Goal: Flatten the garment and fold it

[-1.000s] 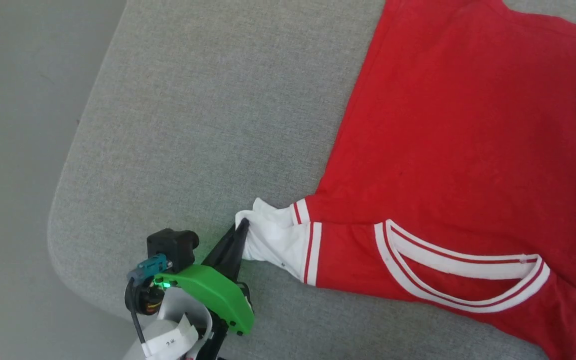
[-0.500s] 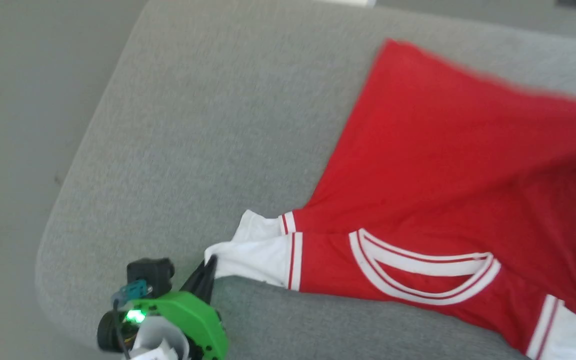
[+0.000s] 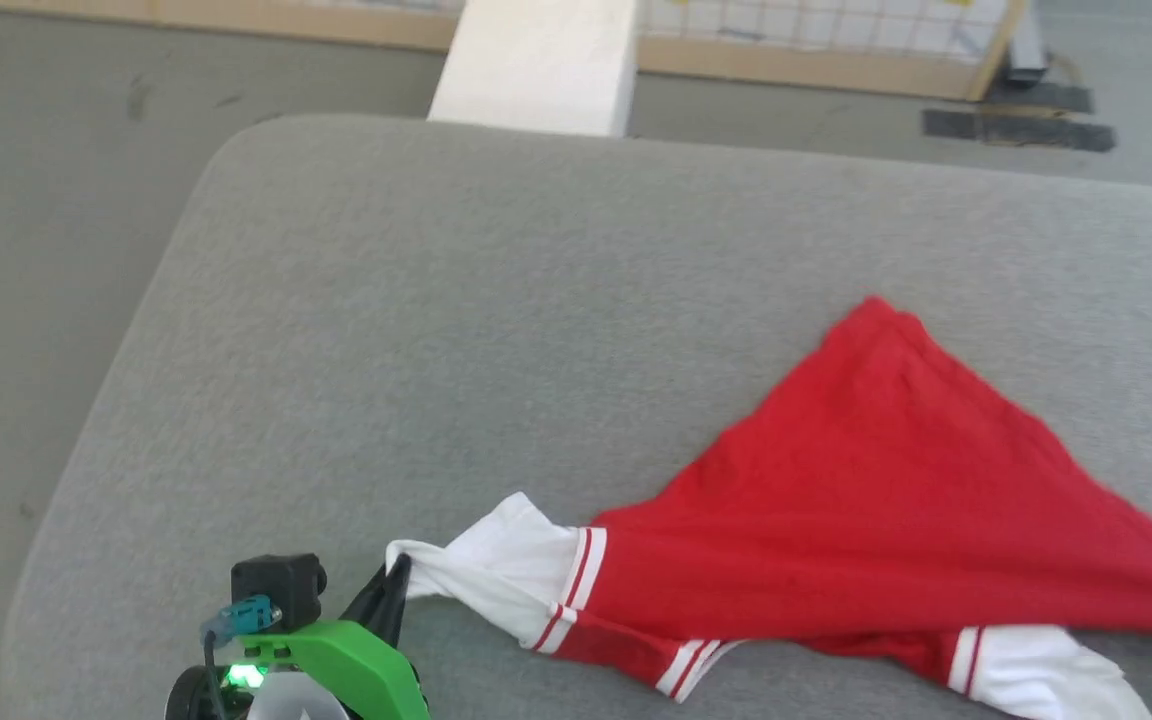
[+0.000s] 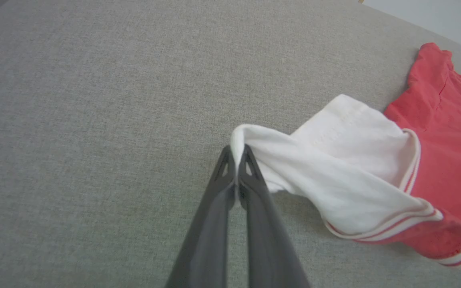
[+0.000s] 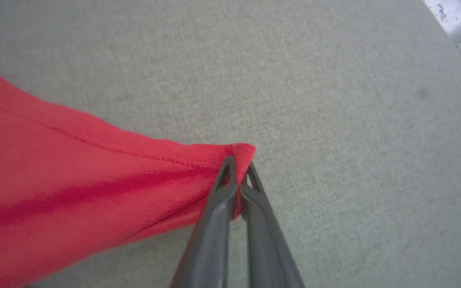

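Observation:
The garment is a red jersey with white, stripe-trimmed sleeves, lying on the grey padded table. Its red body is drawn into a slanted triangle over the near part, and its lettering is hidden. My left gripper sits at the lower left, shut on the tip of the white sleeve. The left wrist view shows the sleeve edge pinched between the closed fingertips of the left gripper. In the right wrist view my right gripper is shut on a corner of the red cloth, held taut above the table.
The table's rounded left corner drops to grey floor. Beyond the far edge stand a white post and a wood-framed mesh fence, with a dark mat on the floor.
The head camera has tilted up. The flat red body has been pulled over the collar into a triangle. The left gripper keeps its hold on the sleeve.

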Robot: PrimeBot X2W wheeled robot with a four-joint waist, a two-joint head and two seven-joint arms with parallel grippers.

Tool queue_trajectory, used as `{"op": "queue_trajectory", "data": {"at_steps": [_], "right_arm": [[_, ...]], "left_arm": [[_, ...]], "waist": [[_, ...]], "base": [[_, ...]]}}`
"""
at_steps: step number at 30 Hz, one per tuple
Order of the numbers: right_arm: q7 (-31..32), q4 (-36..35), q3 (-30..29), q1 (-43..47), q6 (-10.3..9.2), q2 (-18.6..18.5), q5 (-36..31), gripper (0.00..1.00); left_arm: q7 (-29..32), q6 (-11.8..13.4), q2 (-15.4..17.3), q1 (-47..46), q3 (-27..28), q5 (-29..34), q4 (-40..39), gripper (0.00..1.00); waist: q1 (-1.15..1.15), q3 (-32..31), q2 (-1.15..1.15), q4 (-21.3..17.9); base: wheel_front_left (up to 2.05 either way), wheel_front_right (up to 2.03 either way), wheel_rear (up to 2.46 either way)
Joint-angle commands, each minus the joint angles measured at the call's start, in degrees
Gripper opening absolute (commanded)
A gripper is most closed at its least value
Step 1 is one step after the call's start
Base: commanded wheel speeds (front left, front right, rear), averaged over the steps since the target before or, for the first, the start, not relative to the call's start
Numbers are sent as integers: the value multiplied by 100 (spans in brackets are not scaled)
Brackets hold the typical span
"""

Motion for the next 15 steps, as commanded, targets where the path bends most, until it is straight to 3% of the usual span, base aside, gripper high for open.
{"op": "queue_trajectory", "data": {"at_steps": [1,6,7,8,9,15], "right_arm": [[302,52,14,139,-9,9,137,0],[1281,273,168,441,-9,13,606,0],[1316,227,216,470,-9,13,650,29],[1290,173,260,477,-9,13,690,47],[1209,92,315,473,-9,13,728,100],[-120,-428,761,221,-9,14,709,100]], "left_arm": [[20,35,60,62,5,-23,-36,0],[63,28,72,40,-33,-27,-70,0],[68,25,70,33,-40,-32,-71,0],[68,23,68,29,-45,-34,-70,0],[67,20,66,27,-51,-37,-67,0],[67,-13,53,-26,-91,-54,-25,0]], "waist": [[0,-155,0,-186],[0,-152,0,-212],[0,-149,0,-210],[0,-146,0,-210],[0,-142,0,-211],[0,-117,0,-169]], "base": [[0,0,0],[0,0,0],[0,0,0],[0,0,0],[0,0,0],[0,0,0]]}}
